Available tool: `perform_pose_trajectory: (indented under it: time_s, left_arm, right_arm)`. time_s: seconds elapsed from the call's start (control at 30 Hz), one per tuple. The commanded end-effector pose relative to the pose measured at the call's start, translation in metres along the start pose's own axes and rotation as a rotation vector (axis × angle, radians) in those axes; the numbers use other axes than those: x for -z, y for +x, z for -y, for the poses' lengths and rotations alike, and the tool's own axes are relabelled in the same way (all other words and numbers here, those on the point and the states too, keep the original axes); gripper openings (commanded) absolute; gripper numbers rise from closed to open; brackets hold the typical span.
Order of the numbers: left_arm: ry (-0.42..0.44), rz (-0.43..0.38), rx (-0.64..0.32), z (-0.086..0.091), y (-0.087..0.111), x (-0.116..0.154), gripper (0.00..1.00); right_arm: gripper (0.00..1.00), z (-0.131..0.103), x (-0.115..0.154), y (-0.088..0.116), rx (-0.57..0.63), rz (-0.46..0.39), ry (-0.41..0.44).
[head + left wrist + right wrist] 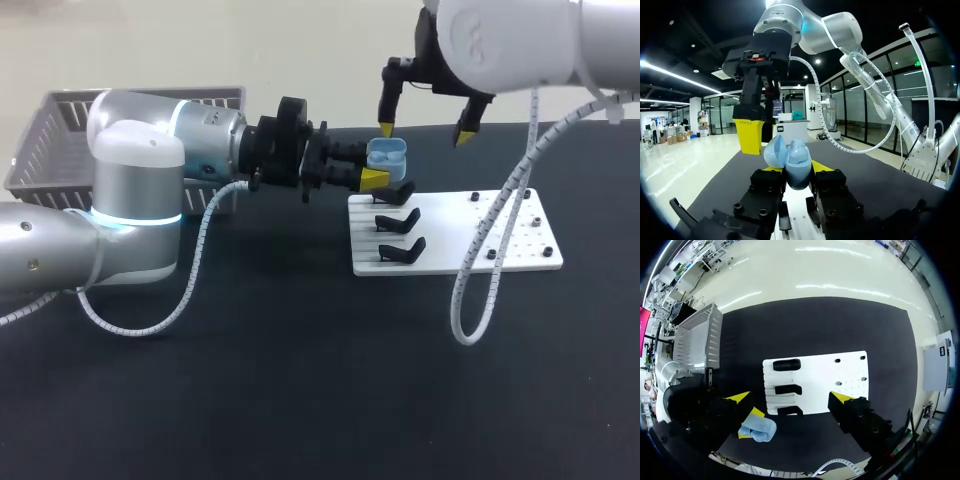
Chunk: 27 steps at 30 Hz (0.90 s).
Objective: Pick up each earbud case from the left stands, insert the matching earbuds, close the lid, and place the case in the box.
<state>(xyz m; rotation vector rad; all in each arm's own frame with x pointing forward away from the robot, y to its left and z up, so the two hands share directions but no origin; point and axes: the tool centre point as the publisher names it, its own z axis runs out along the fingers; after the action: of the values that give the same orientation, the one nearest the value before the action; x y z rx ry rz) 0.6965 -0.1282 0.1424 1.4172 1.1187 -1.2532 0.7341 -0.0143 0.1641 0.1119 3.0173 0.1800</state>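
A light blue earbud case (388, 153) is held level over the left end of the white plate (520, 225), with my left gripper (375, 165) shut on its body. In the left wrist view the case (799, 170) stands between the yellow tips with its lid (774, 152) swung open. My right gripper (425, 132) hangs open just above and to the right of the case, with nothing between its fingers. In the right wrist view the case (759, 429) lies below that open gripper (790, 399), beside one finger. Three black stands (398, 220) line the plate's left side.
A grey wire basket (60, 125) stands at the back left behind my left arm, seen also as the basket (700, 340) in the right wrist view. The plate's right half (850, 372) carries small black pegs. My right arm's white cable (480, 260) loops down over the plate.
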Motion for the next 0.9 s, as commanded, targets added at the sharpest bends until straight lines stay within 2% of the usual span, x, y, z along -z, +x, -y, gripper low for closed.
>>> perform_pose_trajectory:
  time_s: [0.03,0.4,0.57,0.7,0.8,0.9]
  left_arm:
    - [-0.002,0.002,-0.003,0.000,0.001,0.000,0.00]
    - [-0.002,0.002,-0.003,0.000,0.001,0.000,0.00]
    - [-0.002,0.002,-0.003,0.000,0.001,0.000,0.00]
    - [-0.002,0.002,-0.003,0.000,0.001,0.000,0.00]
    - [-0.002,0.002,-0.003,0.000,0.001,0.000,0.00]
    - [-0.002,0.002,-0.003,0.000,0.001,0.000,0.00]
  right_arm:
    - [1.00,-0.001,0.005,0.006,0.003,-0.002,0.002]
    - [1.00,0.002,0.007,0.016,0.004,-0.030,0.017]
    - [1.00,0.004,0.004,0.019,0.003,-0.073,0.027]
    - [1.00,0.005,0.002,0.020,0.003,-0.061,0.026]
    - [1.00,0.007,0.007,0.020,0.005,-0.017,0.012]
    - [1.00,0.011,0.021,0.017,0.010,0.042,-0.050]
